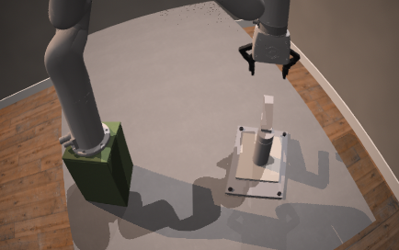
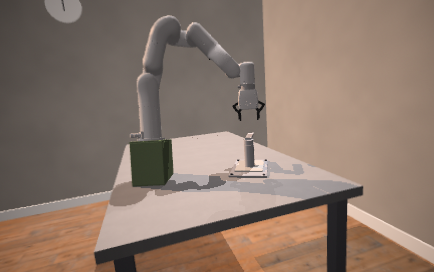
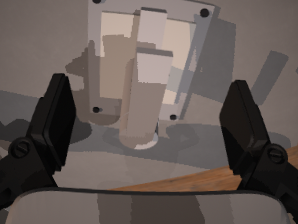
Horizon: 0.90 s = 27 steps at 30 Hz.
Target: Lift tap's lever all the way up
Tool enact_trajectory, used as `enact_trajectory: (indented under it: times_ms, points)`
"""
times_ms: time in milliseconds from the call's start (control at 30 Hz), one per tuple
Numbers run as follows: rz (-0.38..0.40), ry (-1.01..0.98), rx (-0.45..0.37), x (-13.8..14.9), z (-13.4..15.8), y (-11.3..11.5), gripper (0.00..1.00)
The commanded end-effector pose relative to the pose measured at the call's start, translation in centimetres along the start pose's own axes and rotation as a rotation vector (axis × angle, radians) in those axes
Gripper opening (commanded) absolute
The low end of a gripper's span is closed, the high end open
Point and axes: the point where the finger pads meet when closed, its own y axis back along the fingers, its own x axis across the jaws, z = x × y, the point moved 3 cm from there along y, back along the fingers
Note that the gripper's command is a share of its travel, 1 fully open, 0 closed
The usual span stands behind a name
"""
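Observation:
The tap is a grey cylinder [image 1: 262, 148] standing on a square metal baseplate [image 1: 258, 164] at the right of the table. Its pale flat lever [image 1: 267, 111] lies level on top and reaches toward the far side. My gripper [image 1: 267, 71] is open and empty, pointing down, well above the lever's far end. In the exterior view the gripper [image 2: 248, 114] hangs clear above the tap [image 2: 248, 151]. In the wrist view the lever [image 3: 148, 50] and tap body [image 3: 141, 106] lie between and below my spread fingers.
The arm's green base block [image 1: 98, 164] stands at the table's left. The table's right edge [image 1: 340, 133] runs close behind the tap, with wooden floor beyond. A wall rises to the right.

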Motion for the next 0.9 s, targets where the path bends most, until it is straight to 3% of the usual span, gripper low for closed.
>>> enact_trajectory:
  times_ms: [0, 167, 200, 867]
  points:
    - [0.008, -0.082, -0.027, 0.25, 3.55, 0.86, 1.00]
    - [0.008, -0.091, -0.030, 0.24, 3.93, 0.92, 1.00]
    - [0.008, -0.091, -0.030, 0.24, 3.93, 0.92, 0.00]
    - [0.008, -0.091, -0.030, 0.24, 3.93, 0.92, 0.00]
